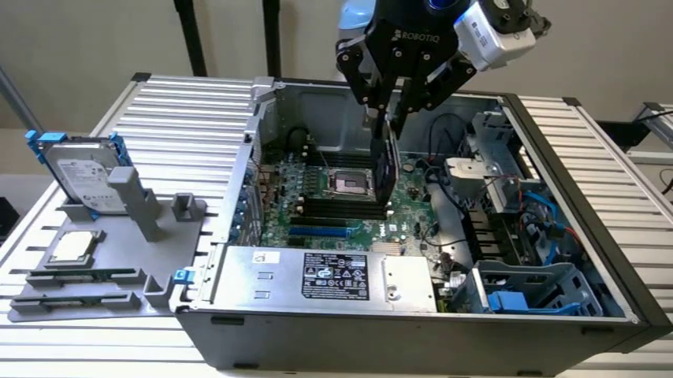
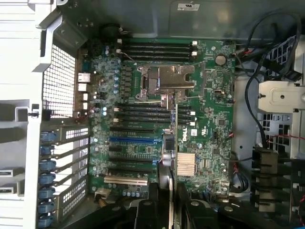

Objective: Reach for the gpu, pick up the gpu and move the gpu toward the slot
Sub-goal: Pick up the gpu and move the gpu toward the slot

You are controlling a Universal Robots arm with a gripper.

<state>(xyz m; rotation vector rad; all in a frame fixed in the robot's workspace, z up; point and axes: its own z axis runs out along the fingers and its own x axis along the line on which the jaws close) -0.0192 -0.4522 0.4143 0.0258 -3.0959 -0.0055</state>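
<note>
Gripper [image 1: 393,118] hangs over the middle of an open computer case [image 1: 589,260] in the exterior view, its black fingers [image 1: 374,106] pinched together on the top edge of the gpu [image 1: 385,161]. The gpu is a thin card seen edge-on, hanging straight down from the fingers, dark from this side. Its lower end sits just above the motherboard [image 1: 315,213], close beside the square processor socket [image 1: 349,183] and over the row of black memory slots. A blue expansion slot [image 1: 318,233] lies farther toward the front of the board, apart from the card. A silver power supply [image 1: 315,276] with a black label fills the front of the case. On the slatted metal table [image 1: 179,102] at the exterior view's left stands a grey holder [image 1: 126,268]. It carries a silver hard drive [image 1: 82,175] in a blue frame, standing upright, and a small square cpu chip [image 1: 72,246] lying flat below it.

In the wrist view the camera looks straight down on the green motherboard [image 2: 209,95]. The gpu [image 2: 174,143] shows as a narrow vertical strip, edge toward the lens, running from the dark gripper fingers [image 2: 147,210] up across the board. A white Dell label is beside it and a finned heatsink [image 2: 187,164] lies next to it. The metal socket [image 2: 164,82] lies past the card's far end. The blue slot [image 2: 133,141] lies to one side of the card, among black slots. Black cables [image 2: 259,81] and a drive cage sit beside the board.
</note>
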